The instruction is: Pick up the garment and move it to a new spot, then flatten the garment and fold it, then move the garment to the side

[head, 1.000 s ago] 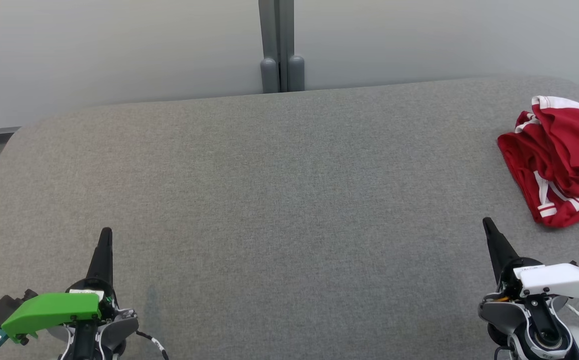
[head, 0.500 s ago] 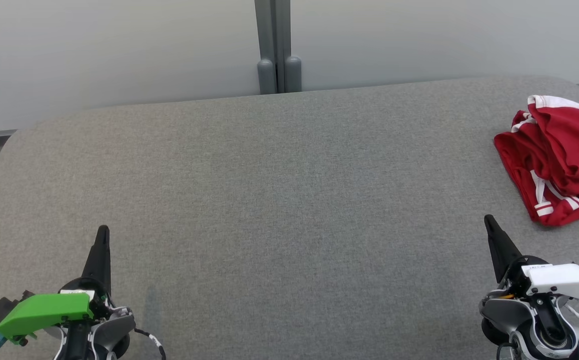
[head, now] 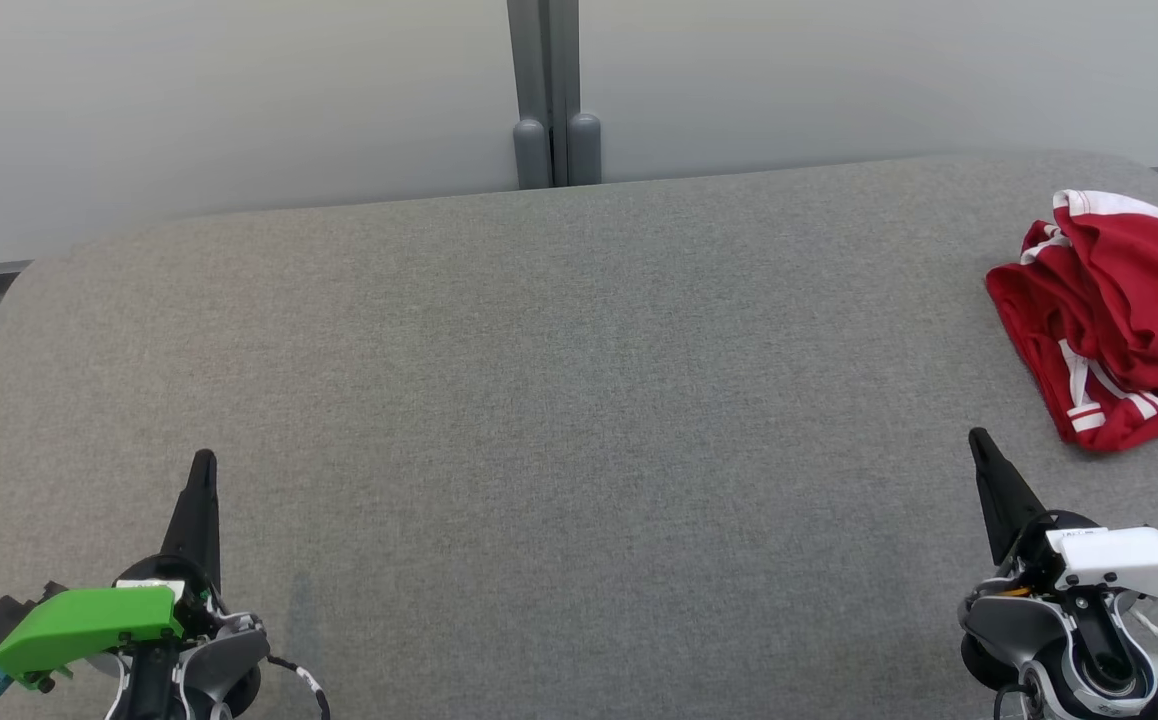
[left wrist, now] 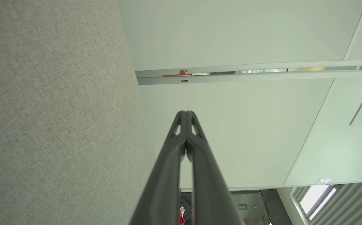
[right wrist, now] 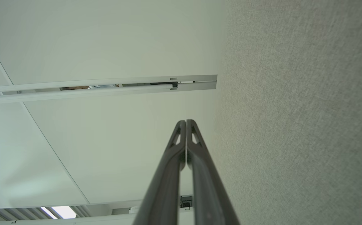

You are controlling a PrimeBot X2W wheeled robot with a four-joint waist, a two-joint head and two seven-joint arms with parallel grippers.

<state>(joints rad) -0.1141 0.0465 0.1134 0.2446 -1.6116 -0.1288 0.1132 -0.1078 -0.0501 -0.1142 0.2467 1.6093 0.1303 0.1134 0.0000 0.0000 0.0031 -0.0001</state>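
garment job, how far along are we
Done: everything, visibly; the red garment lies folded, set aside at the far right of the grey surface. In hand: nothing; left gripper and right gripper are shut and empty, apart from it. Left: nothing.

The garment point(head: 1119, 320) lay on the table point(head: 579, 400) at its far right. The left gripper point(head: 203, 460) sat near left, the right gripper point(head: 979, 438) near right, just before the garment.

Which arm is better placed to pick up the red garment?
Probably the right. The red garment lies folded just beyond the right gripper; the left gripper sits at the opposite side. Both are shut.
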